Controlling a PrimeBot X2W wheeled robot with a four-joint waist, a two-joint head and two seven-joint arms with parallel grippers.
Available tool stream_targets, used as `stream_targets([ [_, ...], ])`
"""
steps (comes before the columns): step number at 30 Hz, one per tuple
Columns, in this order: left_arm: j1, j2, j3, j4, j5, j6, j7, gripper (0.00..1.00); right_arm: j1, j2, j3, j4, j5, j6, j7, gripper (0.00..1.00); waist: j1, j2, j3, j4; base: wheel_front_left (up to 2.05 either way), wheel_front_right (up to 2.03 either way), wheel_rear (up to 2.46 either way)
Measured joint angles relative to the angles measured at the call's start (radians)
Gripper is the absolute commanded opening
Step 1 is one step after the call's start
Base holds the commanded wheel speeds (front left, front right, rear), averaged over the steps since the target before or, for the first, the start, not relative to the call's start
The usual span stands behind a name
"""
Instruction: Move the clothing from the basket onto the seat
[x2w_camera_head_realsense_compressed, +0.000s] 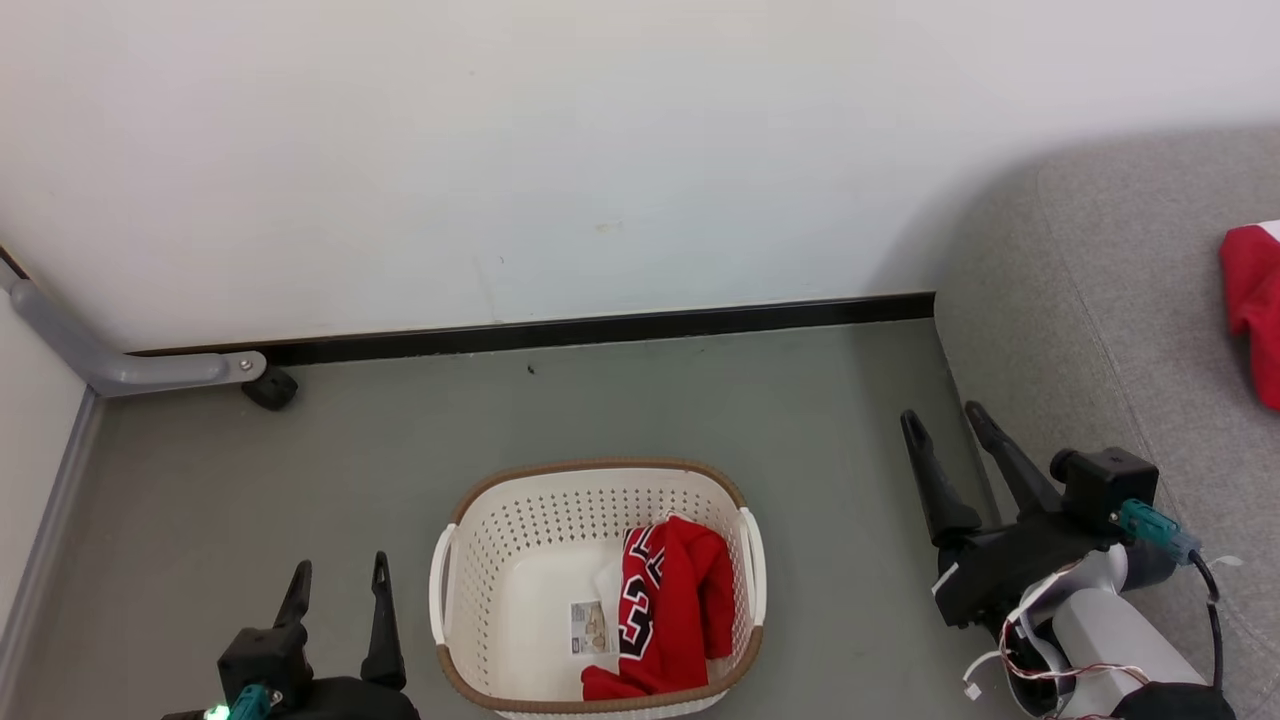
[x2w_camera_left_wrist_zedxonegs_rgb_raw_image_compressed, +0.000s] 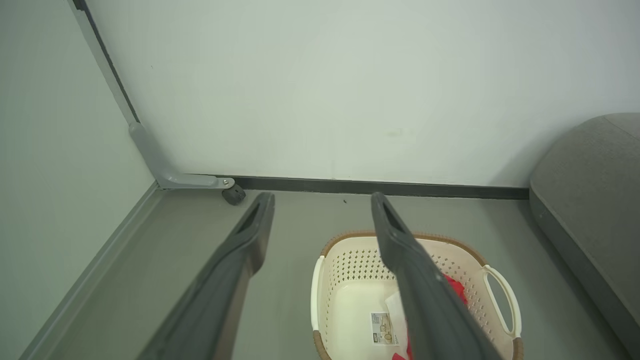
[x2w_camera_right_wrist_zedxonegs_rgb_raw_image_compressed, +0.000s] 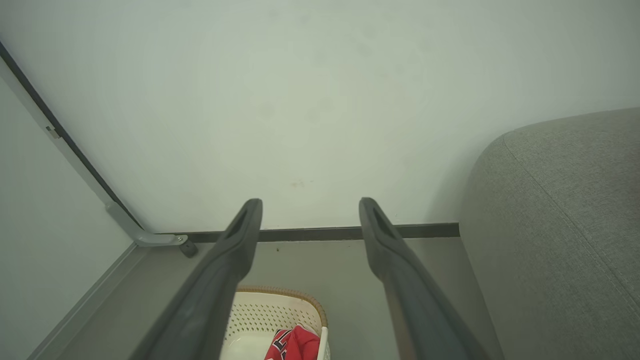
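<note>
— The grippers?
— Left gripper (x2w_camera_head_realsense_compressed: 341, 563) and right gripper (x2w_camera_head_realsense_compressed: 942, 415): long tapered black fingers (x2w_camera_head_realsense_compressed: 935, 490), teal plugs (x2w_camera_head_realsense_compressed: 1140, 520) behind.
— The right forearm (x2w_camera_head_realsense_compressed: 1105, 625)?
— Pale grey tube, red-and-white wires (x2w_camera_head_realsense_compressed: 1040, 668), black cable (x2w_camera_head_realsense_compressed: 1212, 600).

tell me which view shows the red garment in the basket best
The head view: the red garment shows nearly whole in the right side of the basket, its black-and-white numerals showing. The left wrist view gives a small red patch; the right wrist view catches its top at the bottom edge.
</note>
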Motion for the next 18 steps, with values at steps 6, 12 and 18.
stream_targets([
  [6, 0.014, -0.002, 0.027, -0.021, 0.001, 0.012, 0.0, 1.0, 0.02, 0.001, 0.0, -0.027, -0.023, -0.002, 0.0, 1.0, 0.0, 0.0, -0.002, 0.001, 0.0, 0.0, 0.0],
  [12, 0.033, -0.004, 0.053, -0.031, 0.001, 0.013, 0.0, 1.0, 0.046, 0.002, 0.001, -0.043, -0.053, -0.011, 0.0, 1.0, 0.0, 0.0001, -0.008, 0.001, 0.0, 0.0, 0.0],
  [18, 0.064, -0.008, 0.079, -0.039, 0.002, 0.03, 0.0, 1.0, 0.08, 0.002, 0.007, -0.048, -0.08, -0.033, 0.0, 1.0, 0.0, 0.0, -0.024, 0.001, 0.0, 0.0, 0.0],
])
